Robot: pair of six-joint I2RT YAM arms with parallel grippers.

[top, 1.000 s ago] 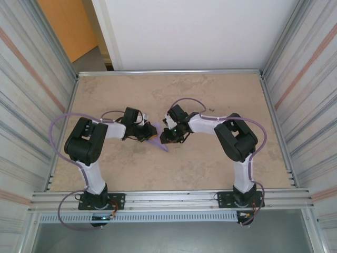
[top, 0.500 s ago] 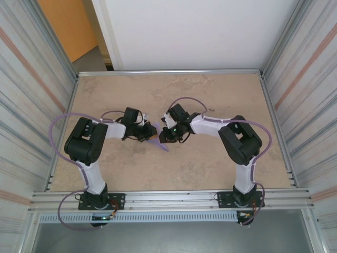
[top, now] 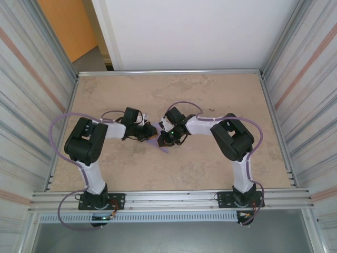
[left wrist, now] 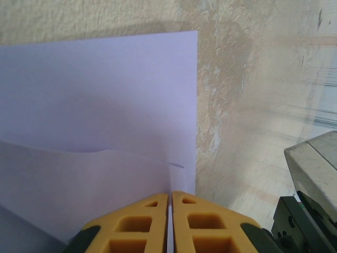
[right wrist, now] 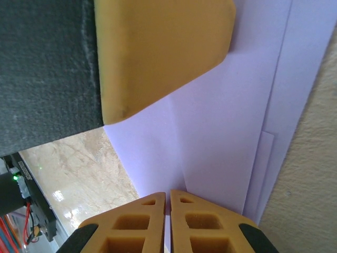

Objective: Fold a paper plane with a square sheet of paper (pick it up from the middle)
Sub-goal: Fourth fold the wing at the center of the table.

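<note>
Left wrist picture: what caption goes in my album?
Left end effector shut on the lavender paper, beige table beyond.

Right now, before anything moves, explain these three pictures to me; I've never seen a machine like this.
This is a robot: two arms bolted at the near edge of a table. The wide picture looks down from above and behind them. The other two come from a camera on each wrist; the yellow blocks at the bottom are that arm's own fingers. A partly folded lavender paper sits between the arms. The left hand and the right hand are both shut on it, pinching it from opposite sides.
</note>
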